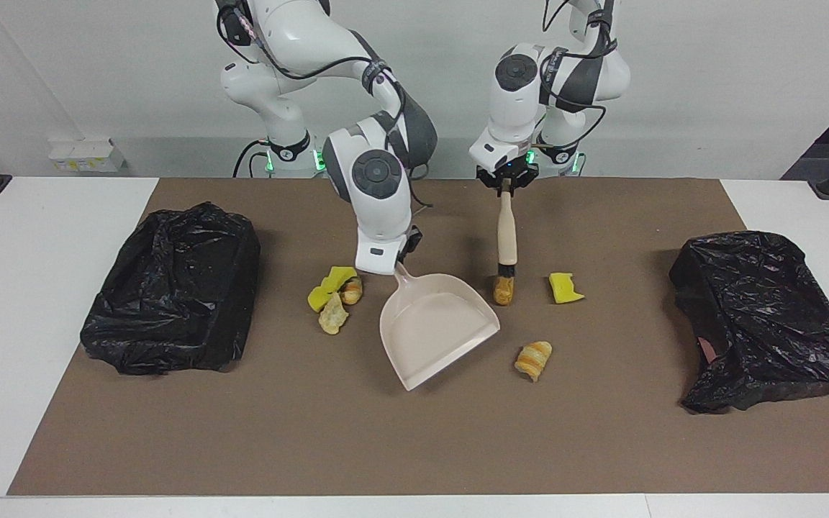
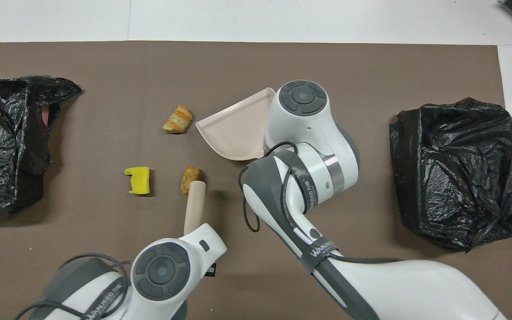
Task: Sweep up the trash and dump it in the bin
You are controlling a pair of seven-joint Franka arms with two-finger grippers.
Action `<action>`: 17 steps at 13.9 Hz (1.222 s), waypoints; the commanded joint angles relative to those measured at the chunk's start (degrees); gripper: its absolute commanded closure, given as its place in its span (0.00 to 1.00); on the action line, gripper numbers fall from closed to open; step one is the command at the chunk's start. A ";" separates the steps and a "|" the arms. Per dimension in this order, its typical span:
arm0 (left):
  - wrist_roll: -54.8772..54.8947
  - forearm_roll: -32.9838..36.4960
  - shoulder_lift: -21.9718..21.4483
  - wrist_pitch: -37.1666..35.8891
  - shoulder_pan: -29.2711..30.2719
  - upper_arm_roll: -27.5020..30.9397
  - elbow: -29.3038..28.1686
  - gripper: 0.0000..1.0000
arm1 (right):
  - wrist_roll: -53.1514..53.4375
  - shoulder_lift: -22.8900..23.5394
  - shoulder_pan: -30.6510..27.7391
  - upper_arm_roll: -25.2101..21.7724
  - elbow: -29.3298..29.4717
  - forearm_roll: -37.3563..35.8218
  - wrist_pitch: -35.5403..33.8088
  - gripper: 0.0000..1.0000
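Facing view: the right pincer (image 1: 394,260) is clamped on the handle of the beige dustpan (image 1: 440,327), which is tilted, its open mouth turned toward the left arm's end of the surface (image 1: 400,446) and away from the robots. The left pincer (image 1: 505,183) is clamped on the handle of the hand brush (image 1: 506,241), which is held about level, pointing away from the robots, with its black bristles in the air above a brown bread roll (image 1: 504,291).

The trash lies in two groups, one on each side of the dustpan. Toward the right arm's end, just beside the dustpan's handle, sits a small cluster: a yellow sponge chunk (image 1: 329,285) touching a small pastry (image 1: 351,290), with a pale bread piece (image 1: 333,315) a little farther from the robots (the right arm hides this cluster in the overhead view). Toward the left arm's end there is the bread roll under the brush, a second yellow sponge piece (image 1: 564,288) near it, and a striped croissant (image 1: 534,359) farther from the robots, near the dustpan's mouth.

Two bins lined with black bags stand well apart from the trash: one bin (image 1: 173,288) at the right arm's end of the brown mat (image 1: 414,446), the other bin (image 1: 763,316) at the left arm's end.
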 commanded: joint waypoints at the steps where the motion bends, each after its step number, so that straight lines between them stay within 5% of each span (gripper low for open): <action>1: 0.78 3.09 0.88 0.22 0.03 7.38 -0.63 1.00 | -11.34 -4.00 -0.43 0.75 -5.68 -5.96 -0.34 1.00; 7: 6.50 3.88 4.66 3.90 -0.59 23.13 -0.80 1.00 | -16.92 -3.21 5.90 1.01 -9.64 -11.26 2.82 1.00; 11: 6.85 5.73 6.95 5.40 1.17 23.06 -2.65 1.00 | -17.01 -3.57 8.26 1.54 -13.43 -11.26 6.51 1.00; 17: 5.89 5.21 9.84 8.31 -3.91 20.78 -2.83 1.00 | -12.08 -4.62 9.33 1.72 -15.53 -10.47 7.13 1.00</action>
